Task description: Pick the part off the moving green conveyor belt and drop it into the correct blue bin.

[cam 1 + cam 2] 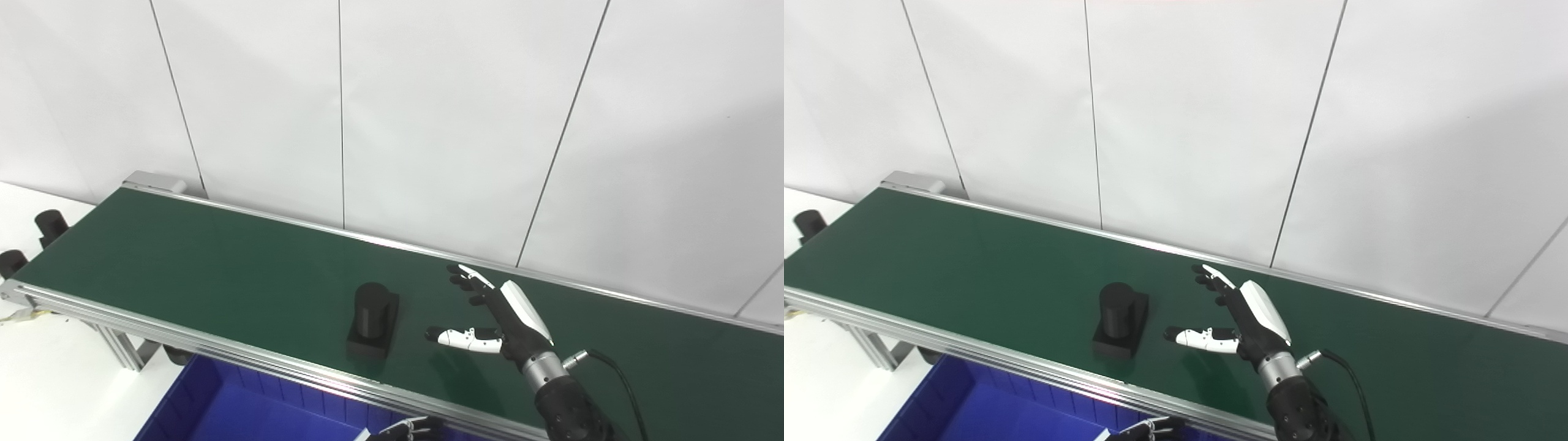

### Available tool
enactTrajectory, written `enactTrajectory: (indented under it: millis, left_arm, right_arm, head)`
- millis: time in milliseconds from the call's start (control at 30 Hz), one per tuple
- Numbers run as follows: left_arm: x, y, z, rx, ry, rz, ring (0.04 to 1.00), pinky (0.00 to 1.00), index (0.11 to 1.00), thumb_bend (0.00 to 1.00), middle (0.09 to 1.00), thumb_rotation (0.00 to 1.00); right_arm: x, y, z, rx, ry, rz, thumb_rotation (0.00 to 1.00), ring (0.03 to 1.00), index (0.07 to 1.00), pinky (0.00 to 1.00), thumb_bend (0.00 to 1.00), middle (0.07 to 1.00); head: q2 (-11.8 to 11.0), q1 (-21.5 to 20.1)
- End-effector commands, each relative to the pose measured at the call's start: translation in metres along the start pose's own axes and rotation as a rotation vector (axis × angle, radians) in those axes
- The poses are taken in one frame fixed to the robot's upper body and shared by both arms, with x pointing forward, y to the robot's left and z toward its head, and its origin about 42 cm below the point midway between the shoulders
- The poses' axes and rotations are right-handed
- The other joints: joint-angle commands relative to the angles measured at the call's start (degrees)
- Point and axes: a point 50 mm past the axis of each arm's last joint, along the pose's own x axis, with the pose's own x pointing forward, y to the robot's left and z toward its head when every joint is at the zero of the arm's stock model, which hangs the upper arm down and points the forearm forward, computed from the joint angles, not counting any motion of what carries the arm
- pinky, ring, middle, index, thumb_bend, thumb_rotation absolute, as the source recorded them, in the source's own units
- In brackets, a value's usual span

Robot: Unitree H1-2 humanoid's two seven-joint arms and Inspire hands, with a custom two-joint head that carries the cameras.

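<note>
- The black plastic part, a cylinder on a square base [372, 320], sits on the green conveyor belt [202, 257], near its front rail.
- The right hand [501, 315] hovers just beside it, fingers spread, holding nothing.
- The left hand [409, 429] barely shows over the blue plastic bin [245, 410]; its state I cannot tell.

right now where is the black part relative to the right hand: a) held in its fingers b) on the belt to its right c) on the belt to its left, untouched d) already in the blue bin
c: the black part stands on the belt left of the open right hand, with bare belt between them.
</note>
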Motion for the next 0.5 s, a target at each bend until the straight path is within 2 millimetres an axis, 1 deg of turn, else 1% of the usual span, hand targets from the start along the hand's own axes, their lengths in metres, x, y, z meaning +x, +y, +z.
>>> enactTrajectory:
  millis: [0,233,467]
  left_arm:
    - [0.008,-0.004,0.01,0.011,-0.069,0.0,0.755,0.67,0.824,1.0,0.801,0.24]
    - [0.009,-0.007,0.01,0.013,-0.073,-0.003,0.758,0.67,0.823,1.0,0.799,0.25]
    - [0.009,-0.01,0.011,0.011,-0.074,-0.002,0.759,0.67,0.826,1.0,0.799,0.24]
  right_arm:
    - [0.017,-0.013,0.028,-0.022,-0.114,-0.036,0.45,0.87,0.898,0.79,0.74,0.865]
    - [0.022,-0.011,0.028,-0.022,-0.103,-0.022,0.43,0.875,0.886,0.79,0.75,0.865]
    - [0.028,-0.007,0.029,-0.024,-0.096,-0.003,0.42,0.884,0.899,0.8,0.76,0.868]
  head:
    - [0.0,0.0]
    - [0.1,0.3]
    - [0.3,0.6]
